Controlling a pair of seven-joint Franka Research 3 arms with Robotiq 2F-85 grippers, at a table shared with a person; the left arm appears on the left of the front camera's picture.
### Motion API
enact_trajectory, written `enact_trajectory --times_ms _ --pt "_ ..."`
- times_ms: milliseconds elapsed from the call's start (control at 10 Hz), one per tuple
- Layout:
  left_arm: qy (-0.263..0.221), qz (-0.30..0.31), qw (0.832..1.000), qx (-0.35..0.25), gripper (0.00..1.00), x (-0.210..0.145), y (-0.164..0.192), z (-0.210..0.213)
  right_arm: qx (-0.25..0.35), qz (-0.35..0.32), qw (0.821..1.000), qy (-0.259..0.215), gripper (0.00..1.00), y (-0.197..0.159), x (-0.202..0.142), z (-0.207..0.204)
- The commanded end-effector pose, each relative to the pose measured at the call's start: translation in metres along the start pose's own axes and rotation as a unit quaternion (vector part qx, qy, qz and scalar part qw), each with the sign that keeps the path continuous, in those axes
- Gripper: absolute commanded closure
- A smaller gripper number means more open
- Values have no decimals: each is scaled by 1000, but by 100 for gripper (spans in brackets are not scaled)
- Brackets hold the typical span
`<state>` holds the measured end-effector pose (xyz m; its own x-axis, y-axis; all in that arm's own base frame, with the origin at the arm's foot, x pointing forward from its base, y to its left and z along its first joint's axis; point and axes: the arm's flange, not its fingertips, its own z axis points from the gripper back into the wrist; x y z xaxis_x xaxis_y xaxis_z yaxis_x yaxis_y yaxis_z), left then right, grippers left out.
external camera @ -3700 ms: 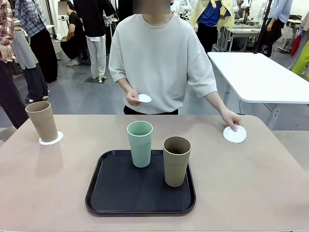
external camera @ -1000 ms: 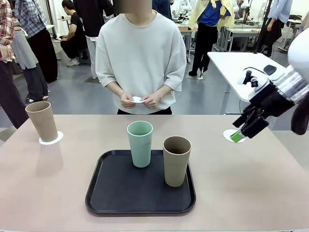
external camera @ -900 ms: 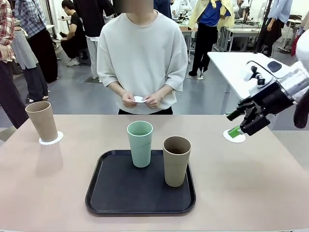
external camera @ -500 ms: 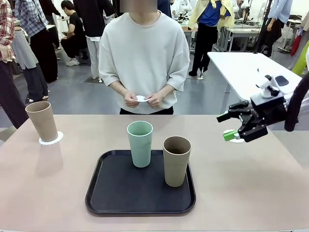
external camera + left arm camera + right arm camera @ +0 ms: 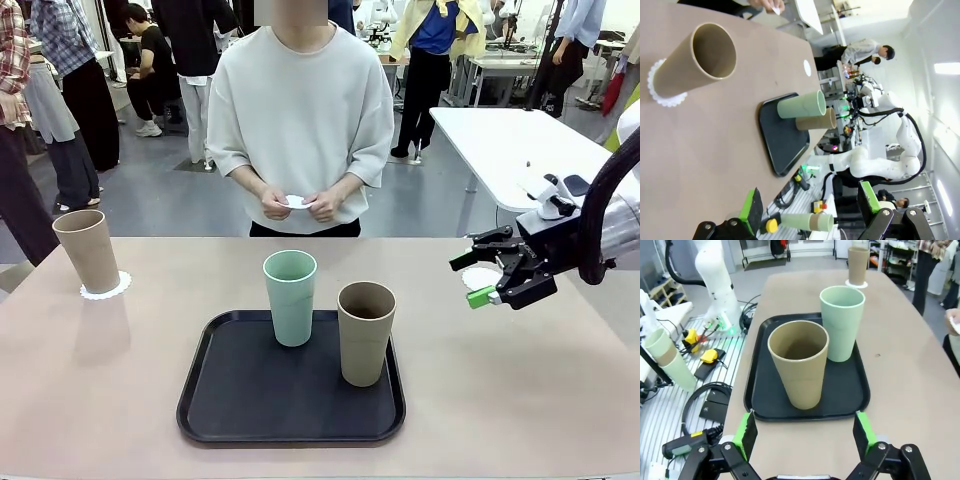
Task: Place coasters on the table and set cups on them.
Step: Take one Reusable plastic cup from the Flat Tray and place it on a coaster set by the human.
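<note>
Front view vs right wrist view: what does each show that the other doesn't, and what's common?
Front, not right wrist: the bare coaster partly hidden by the open right gripper, and the white table.
Right wrist, not front: the left arm's white base, plus spare stacked cups and a yellow button beside the table.
Both: the black tray with the mint cup and tan cup on it, and the second tan cup on its coaster.

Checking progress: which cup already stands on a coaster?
The far-left tan cup, on its coaster; the mint cup and other tan cup stand on the tray.
</note>
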<state>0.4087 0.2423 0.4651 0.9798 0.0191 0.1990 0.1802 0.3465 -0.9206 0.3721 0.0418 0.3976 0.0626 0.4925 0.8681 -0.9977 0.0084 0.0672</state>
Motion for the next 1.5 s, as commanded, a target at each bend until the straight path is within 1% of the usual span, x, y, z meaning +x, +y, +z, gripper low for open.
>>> enact_trajectory --times_ms 0,200,400,500,800,900,1200,1400 --pt "-3 -2 1000 -3 0 -1 -2 0 -4 25 1000 -4 0 -3 -16 -16" --pt "-3 -2 1000 -3 0 -1 -2 0 -15 71 997 -37 0 -9 -30 -33" --pt "-3 -2 1000 -3 0 -1 -2 0 -30 89 995 -46 0 -10 -42 -52" --pt "-3 -2 1000 -3 0 -1 -2 0 -25 64 997 -47 0 -15 -49 -63" --pt "-3 -2 1000 -3 0 -1 -2 0 9 34 997 -71 0 -20 -61 -85" --pt "-3 -2 1000 -3 0 -1 -2 0 29 22 996 -80 0 -18 -61 -94" --pt "-3 -2 1000 -3 0 -1 -2 0 54 15 995 -79 0 -13 -62 -105" --pt "-3 -2 1000 -3 0 -1 -2 0 74 9 994 -80 0 -15 -66 -120"
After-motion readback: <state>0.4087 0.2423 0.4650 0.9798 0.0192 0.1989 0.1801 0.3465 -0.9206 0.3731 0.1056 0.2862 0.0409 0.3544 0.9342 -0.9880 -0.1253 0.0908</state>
